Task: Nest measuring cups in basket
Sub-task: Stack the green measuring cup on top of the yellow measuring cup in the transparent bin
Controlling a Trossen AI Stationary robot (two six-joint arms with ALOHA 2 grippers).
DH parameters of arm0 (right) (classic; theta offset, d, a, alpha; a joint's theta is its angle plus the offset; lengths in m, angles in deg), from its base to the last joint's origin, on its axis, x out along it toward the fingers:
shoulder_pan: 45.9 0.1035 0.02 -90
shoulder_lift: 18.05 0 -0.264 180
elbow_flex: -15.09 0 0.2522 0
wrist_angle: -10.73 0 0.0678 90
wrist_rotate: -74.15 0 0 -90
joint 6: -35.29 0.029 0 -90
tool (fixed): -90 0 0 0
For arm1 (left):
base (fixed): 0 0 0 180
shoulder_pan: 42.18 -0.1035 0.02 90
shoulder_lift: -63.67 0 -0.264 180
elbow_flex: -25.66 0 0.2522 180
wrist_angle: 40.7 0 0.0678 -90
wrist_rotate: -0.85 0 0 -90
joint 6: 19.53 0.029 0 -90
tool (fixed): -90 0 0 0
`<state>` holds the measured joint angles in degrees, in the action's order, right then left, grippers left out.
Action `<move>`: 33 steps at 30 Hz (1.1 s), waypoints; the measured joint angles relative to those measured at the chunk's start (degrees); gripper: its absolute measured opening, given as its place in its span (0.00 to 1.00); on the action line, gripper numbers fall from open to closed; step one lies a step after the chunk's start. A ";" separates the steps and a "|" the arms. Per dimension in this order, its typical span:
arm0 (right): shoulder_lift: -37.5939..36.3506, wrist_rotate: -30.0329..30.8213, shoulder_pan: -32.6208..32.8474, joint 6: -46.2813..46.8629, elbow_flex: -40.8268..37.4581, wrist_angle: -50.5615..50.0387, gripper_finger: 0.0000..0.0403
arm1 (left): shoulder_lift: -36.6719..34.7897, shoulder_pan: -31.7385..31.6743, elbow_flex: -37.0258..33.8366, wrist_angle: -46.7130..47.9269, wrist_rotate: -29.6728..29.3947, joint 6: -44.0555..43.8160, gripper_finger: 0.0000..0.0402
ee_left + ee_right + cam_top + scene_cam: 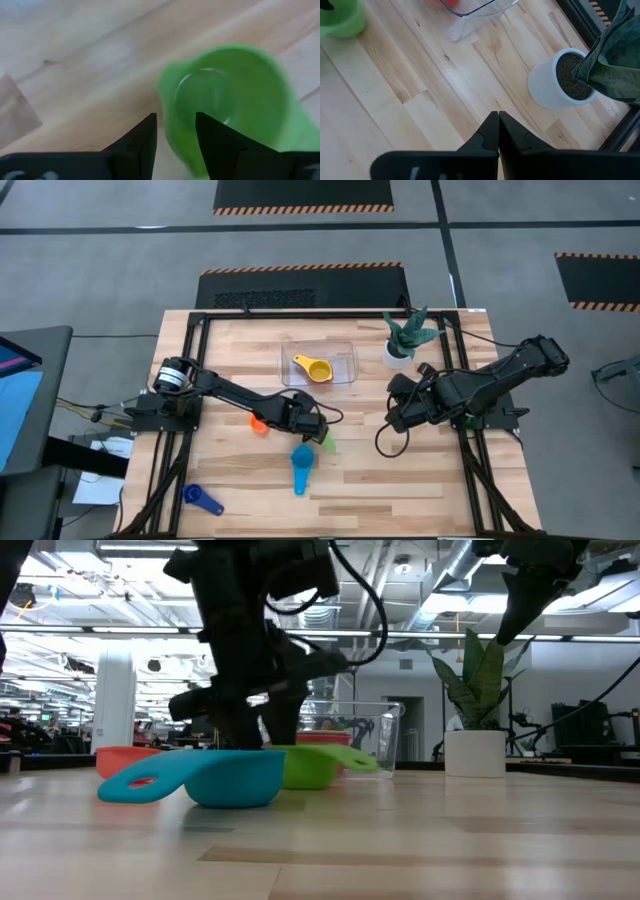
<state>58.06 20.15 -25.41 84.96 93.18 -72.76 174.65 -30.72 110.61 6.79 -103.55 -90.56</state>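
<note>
My left gripper (312, 428) (175, 145) is down at the table's middle, part open at the green measuring cup (327, 443) (235, 95) (312, 767). An orange cup (258, 423) lies just left of it. A teal cup (302, 463) (225, 780) sits nearer the front edge and a dark blue one (203, 500) at the front left. The clear basket (342, 376) (388, 735) stands toward the far side with a yellow cup (316, 369) and a red cup (449, 2) inside. My right gripper (393, 420) (498, 120) hovers shut at centre right. My left gripper is about to grip the green cup by the wall of its bowl (172, 115). One finger (215, 140) is inside the bowl and the other (145, 140) outside. The fingers come from above, pointing down. In the low view the cup's bottom rests on the table, upright, handle (360, 762) sticking out.
A white pot with a green plant (397, 353) (555, 80) stands right of the basket, near my right arm. The black frame rails run along the table's left, right and far sides. Bare wood shows between the teal cup and the right arm.
</note>
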 joint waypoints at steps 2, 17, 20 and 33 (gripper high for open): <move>0.00 0.06 0.00 -0.48 0.00 -0.04 0.04 | 1.15 0.00 -0.22 -0.97 0.69 1.36 0.30; -0.02 0.12 -1.57 -0.62 -0.02 0.38 0.04 | -2.04 -2.26 6.06 1.38 3.94 25.61 0.01; -0.02 0.11 -1.57 -0.36 -0.02 0.78 0.04 | -4.68 -3.57 12.55 6.93 2.08 34.19 0.01; -0.01 -0.02 -1.36 0.00 -0.02 2.71 0.04 | -6.25 -10.61 34.17 27.20 -14.35 102.61 0.00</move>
<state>58.06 20.14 -26.76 84.96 93.17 -70.05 168.39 -41.33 144.79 33.99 -117.90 12.05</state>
